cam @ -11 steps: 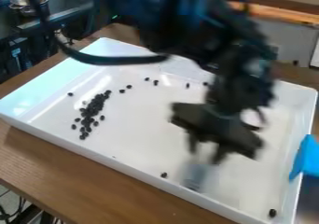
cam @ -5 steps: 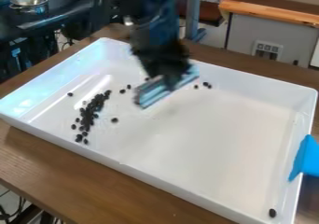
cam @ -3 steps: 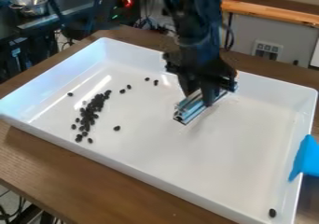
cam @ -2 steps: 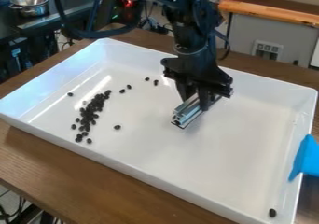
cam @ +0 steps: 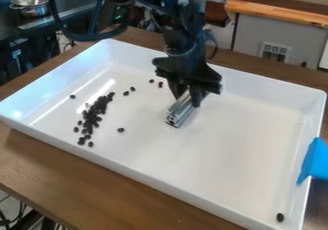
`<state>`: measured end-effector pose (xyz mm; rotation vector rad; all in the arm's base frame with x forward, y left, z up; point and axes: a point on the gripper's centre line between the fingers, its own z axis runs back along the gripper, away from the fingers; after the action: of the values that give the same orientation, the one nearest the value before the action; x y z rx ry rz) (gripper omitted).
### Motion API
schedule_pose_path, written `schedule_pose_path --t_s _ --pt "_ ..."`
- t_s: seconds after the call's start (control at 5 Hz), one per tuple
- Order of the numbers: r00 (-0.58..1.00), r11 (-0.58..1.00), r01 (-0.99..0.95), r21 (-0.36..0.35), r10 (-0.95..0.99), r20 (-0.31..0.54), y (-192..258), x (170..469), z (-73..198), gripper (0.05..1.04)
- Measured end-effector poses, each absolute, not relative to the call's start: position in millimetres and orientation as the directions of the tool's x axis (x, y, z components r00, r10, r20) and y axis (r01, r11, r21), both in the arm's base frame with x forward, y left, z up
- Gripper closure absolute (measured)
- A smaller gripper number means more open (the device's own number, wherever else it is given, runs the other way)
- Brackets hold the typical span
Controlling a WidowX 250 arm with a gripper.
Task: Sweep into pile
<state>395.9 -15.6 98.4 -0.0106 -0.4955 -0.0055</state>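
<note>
Your black robot arm [cam: 182, 32] is cut off by the top edge of the view, and a thick black cable [cam: 87, 36] loops beside it. The black two-finger tool [cam: 188, 93] has its fingers closed around a silvery, grooved metal bar [cam: 180, 112]; they hide the bar's upper part from you, and you can't tell whether its lower end touches the floor of the tray. The big white rectangular tray [cam: 224, 152] loses its nearest corner at the bottom edge, and the blue item [cam: 316, 161] at its right-hand wall is cut off too — you can't make out what it is.

The small dark oval beans [cam: 96, 110] lie mostly in a long, narrow heap to the left of the tool and the bar, well apart from both. They crowd so closely that you can't count them, and some hide others. Between the heap and the bar you have one loose bean [cam: 120, 130]; two more [cam: 160, 85] lie near the tool, on its left and toward the far wall. A few others sit around the heap — and a single one [cam: 280, 218] is far off in the near right corner. The tray rests on your brown wooden desk [cam: 64, 171].
</note>
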Motion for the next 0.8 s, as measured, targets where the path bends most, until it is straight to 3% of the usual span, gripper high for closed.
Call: schedule_pose_path --t_s 0.4,0.8 --pt "0.862 0.995 -0.095 -0.034 0.099 0.497 5 390 93 0.717" --pt "0.824 0.937 -0.337 -0.089 0.339 0.453 30 359 95 0.717"
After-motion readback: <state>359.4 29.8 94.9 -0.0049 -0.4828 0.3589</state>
